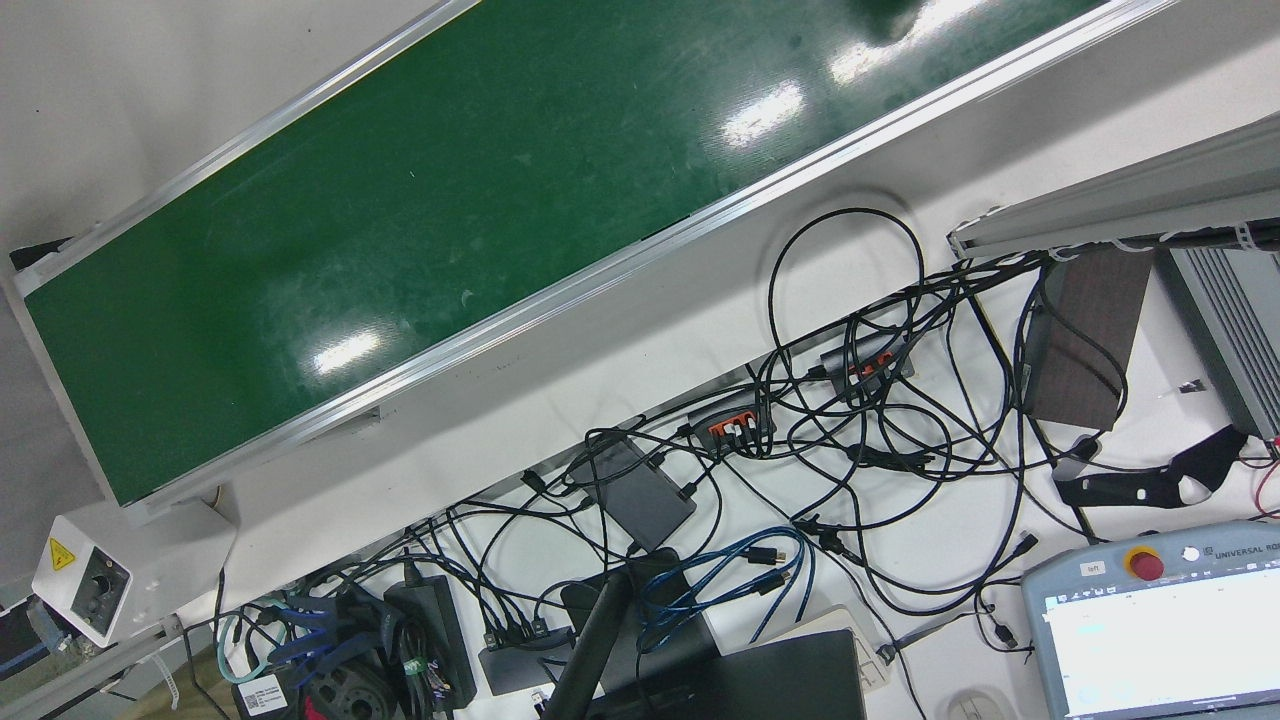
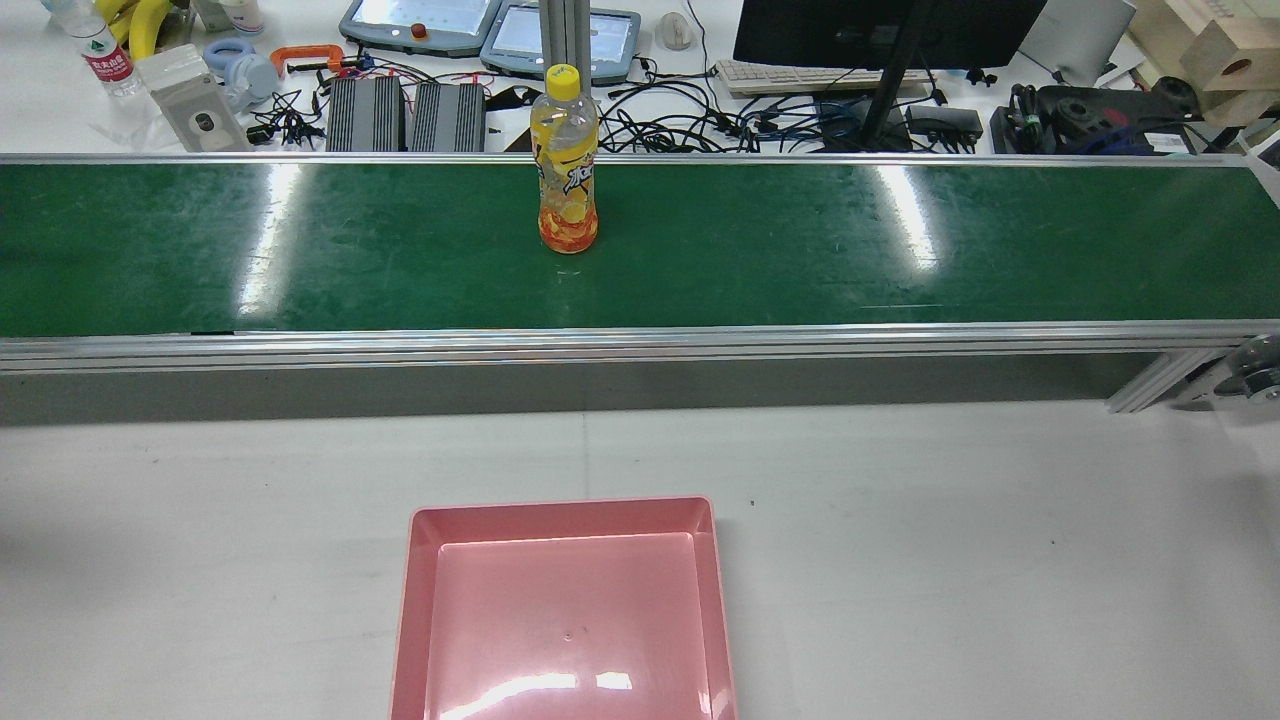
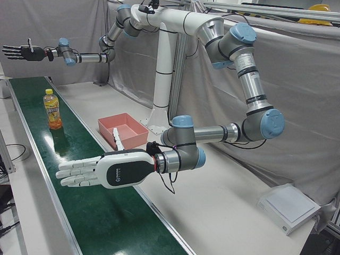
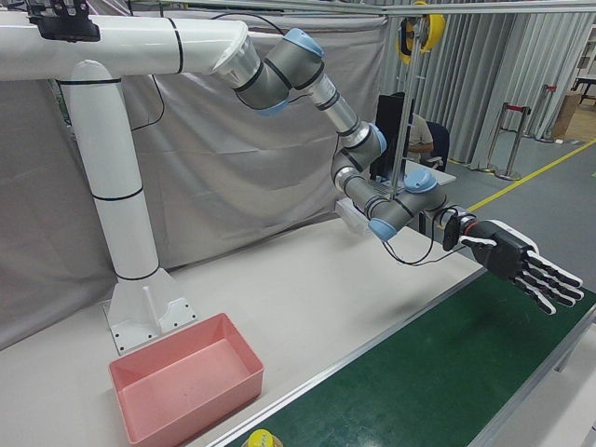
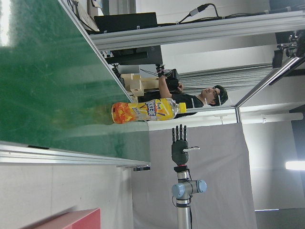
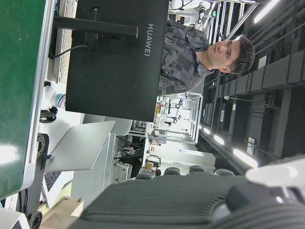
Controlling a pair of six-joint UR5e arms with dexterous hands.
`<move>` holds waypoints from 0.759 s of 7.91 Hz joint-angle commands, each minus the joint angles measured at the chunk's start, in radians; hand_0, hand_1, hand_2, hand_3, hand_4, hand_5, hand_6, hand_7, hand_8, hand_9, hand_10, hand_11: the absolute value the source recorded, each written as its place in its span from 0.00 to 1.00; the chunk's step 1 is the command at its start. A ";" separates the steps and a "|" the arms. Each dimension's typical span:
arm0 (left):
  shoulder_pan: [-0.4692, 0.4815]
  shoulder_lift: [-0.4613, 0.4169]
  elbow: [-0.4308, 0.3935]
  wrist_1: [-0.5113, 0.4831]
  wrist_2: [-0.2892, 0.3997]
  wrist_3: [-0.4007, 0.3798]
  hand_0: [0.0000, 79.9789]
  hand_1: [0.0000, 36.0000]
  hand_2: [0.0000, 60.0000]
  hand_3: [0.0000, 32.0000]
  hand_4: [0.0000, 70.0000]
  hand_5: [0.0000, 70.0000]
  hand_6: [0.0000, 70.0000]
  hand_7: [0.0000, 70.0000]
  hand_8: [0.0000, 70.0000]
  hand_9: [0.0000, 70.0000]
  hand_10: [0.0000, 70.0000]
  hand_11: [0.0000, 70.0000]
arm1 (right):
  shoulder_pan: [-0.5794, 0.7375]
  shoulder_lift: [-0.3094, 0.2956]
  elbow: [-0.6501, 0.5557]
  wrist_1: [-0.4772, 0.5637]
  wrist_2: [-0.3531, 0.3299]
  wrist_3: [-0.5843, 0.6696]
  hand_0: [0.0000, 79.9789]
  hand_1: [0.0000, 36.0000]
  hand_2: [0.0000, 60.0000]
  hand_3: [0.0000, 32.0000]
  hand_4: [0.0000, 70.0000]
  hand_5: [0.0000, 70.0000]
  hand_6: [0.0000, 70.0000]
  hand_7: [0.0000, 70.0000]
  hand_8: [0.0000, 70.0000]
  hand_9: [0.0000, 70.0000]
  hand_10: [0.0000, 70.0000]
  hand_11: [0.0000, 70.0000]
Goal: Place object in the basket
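Note:
An orange drink bottle [image 2: 567, 165] with a yellow cap stands upright on the green conveyor belt [image 2: 900, 250]. It also shows in the left-front view as the bottle [image 3: 52, 110] and in the left hand view as the bottle [image 5: 147, 110]. The pink basket [image 2: 560, 505] sits empty on the white table, on the robot's side of the belt. My white left hand [image 3: 101, 171] hovers flat and open over the belt, well short of the bottle. My black right hand [image 3: 21, 52] is open above the belt's other end, holding nothing; the right-front view shows my left hand [image 4: 517, 261].
Beyond the belt lies a desk with tangled cables [image 1: 860, 430], teach pendants [image 2: 420, 22], a monitor [image 6: 114, 62] and a water bottle [image 2: 100, 50]. A person [image 6: 205, 52] sits behind the monitor. The arms' white pedestal [image 3: 162, 95] stands behind the basket.

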 commanded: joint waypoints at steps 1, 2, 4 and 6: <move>0.000 0.000 0.000 -0.002 0.000 0.000 0.57 0.28 0.00 0.00 0.00 0.03 0.00 0.00 0.00 0.01 0.07 0.13 | 0.000 0.000 0.000 0.000 0.000 0.000 0.00 0.00 0.00 0.00 0.00 0.00 0.00 0.00 0.00 0.00 0.00 0.00; 0.000 0.000 0.000 -0.002 0.000 0.000 0.57 0.28 0.00 0.00 0.00 0.03 0.00 0.00 0.00 0.01 0.07 0.13 | 0.000 0.000 0.000 0.000 0.000 0.000 0.00 0.00 0.00 0.00 0.00 0.00 0.00 0.00 0.00 0.00 0.00 0.00; 0.000 0.000 0.000 -0.002 0.000 0.000 0.57 0.28 0.00 0.00 0.00 0.03 0.00 0.00 0.00 0.01 0.07 0.13 | 0.000 0.000 0.000 0.000 0.000 0.000 0.00 0.00 0.00 0.00 0.00 0.00 0.00 0.00 0.00 0.00 0.00 0.00; 0.002 -0.004 0.000 -0.002 0.000 0.000 0.57 0.28 0.00 0.00 0.00 0.03 0.00 0.00 0.00 0.01 0.08 0.14 | 0.000 0.000 0.000 0.000 0.000 0.000 0.00 0.00 0.00 0.00 0.00 0.00 0.00 0.00 0.00 0.00 0.00 0.00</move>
